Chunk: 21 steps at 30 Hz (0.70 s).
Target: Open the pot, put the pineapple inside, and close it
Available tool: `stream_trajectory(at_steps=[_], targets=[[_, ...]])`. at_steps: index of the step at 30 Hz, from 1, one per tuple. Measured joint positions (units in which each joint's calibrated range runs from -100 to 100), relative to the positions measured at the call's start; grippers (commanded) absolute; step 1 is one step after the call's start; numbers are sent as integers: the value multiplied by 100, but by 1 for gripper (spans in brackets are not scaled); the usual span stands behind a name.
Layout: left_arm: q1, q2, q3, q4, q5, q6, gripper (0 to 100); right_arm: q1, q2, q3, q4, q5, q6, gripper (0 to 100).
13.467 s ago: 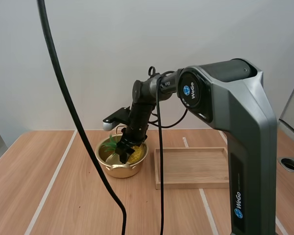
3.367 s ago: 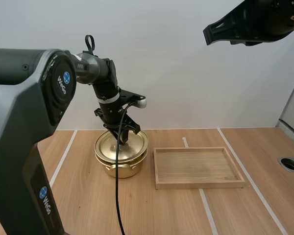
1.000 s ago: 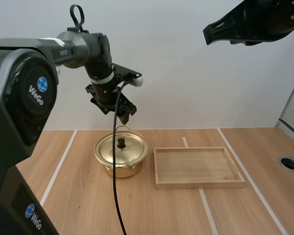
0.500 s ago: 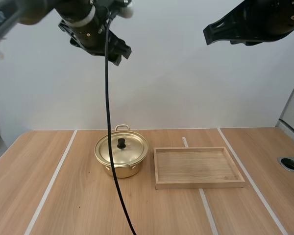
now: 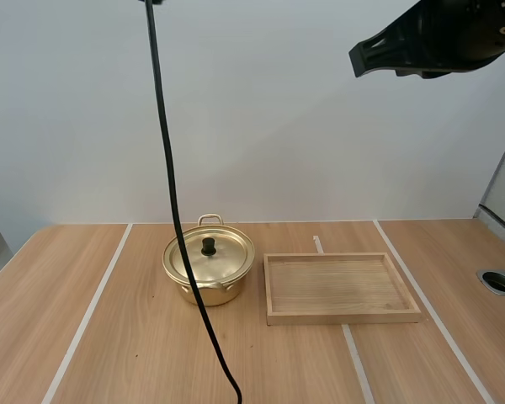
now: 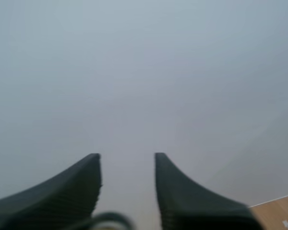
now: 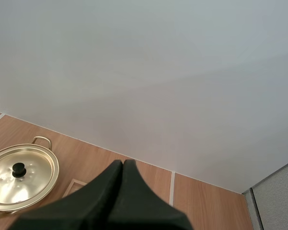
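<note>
A golden pot (image 5: 209, 271) stands on the wooden table left of centre, its lid (image 5: 212, 255) on and the black knob (image 5: 209, 246) upright. What is inside is hidden by the lid. My left gripper (image 6: 127, 159) faces the pale wall, its fingers (image 6: 81, 184) apart with nothing between them. My right gripper (image 7: 123, 163) is shut as one dark wedge, high above the table, with the pot (image 7: 21, 177) below and off to its side. The right arm (image 5: 429, 38) hangs high at the right.
A wooden tray (image 5: 341, 316) with nothing in it lies just right of the pot. A round hole (image 5: 498, 282) sits in the table near its right edge. Pale stripes run front to back along the tabletop.
My left arm has risen from above the pot and gone up out of the high view. Pot and tray have not moved, but the right arm has risen out of the pot.
</note>
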Motion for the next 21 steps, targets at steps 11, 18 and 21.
stream_trajectory(at_steps=[11,18,21], targets=[[0,-193,0,21,-17,-212,0,0,0,0,0,0,0,0],[0,-193,0,21,-35,-212,0,0,0,0,0,0,0,0],[0,-193,0,21,-35,-212,0,0,0,0,0,0,0,0]])
